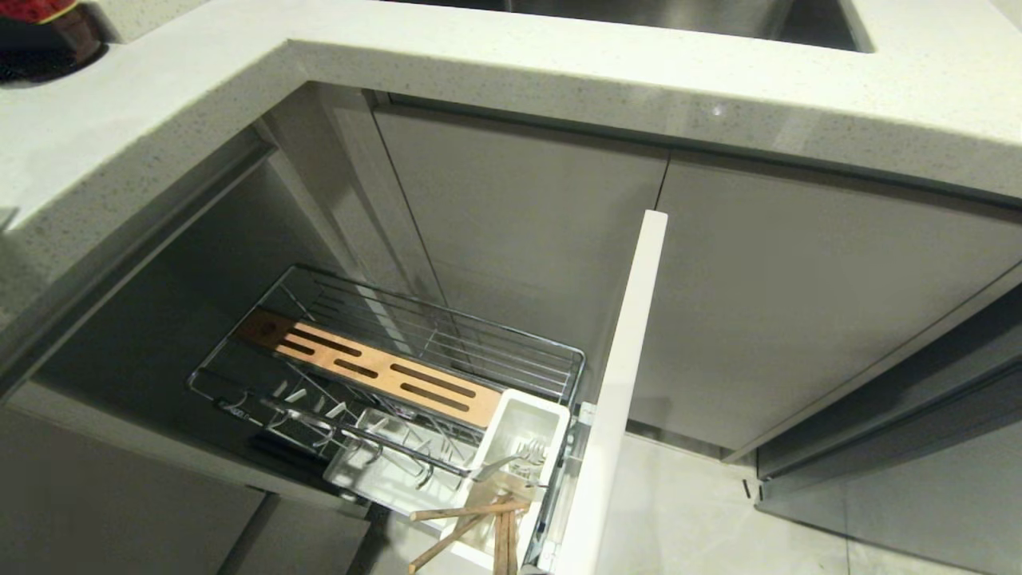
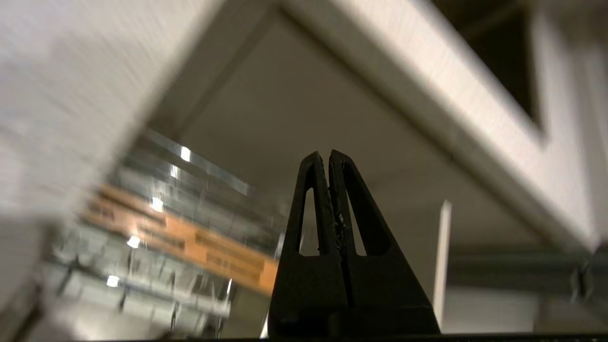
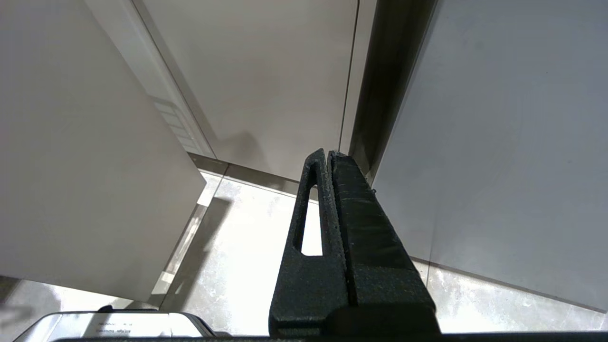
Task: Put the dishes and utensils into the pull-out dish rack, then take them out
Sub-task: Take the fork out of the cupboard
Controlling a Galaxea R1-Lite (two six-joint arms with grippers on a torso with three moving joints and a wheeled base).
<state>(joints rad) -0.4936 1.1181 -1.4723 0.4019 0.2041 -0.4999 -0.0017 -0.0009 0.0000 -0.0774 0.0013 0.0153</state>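
Note:
The pull-out dish rack (image 1: pixel 447 335) stands drawn out of the lower cabinet, with its wooden strip (image 1: pixel 375 371) across the chrome wire. Its white utensil cup (image 1: pixel 501 419) holds the silver fork (image 1: pixel 503 463), and the wooden chopsticks (image 1: pixel 467 512) lean out of the cup toward me. The dishes are out of view. My left gripper (image 2: pixel 328 153) is shut and empty, in the air above counter height. My right gripper (image 3: pixel 328 153) is shut and empty, hanging parked over the floor. Neither gripper shows in the head view.
The rack's white panel front (image 1: pixel 627 359) stands upright to its right. A speckled countertop (image 1: pixel 479 64) overhangs the cabinet, with a red-lidded jar (image 1: pixel 44 28) at far left and a steel sink (image 1: pixel 679 16) behind. Grey cabinet doors (image 1: pixel 798 303) close the right side.

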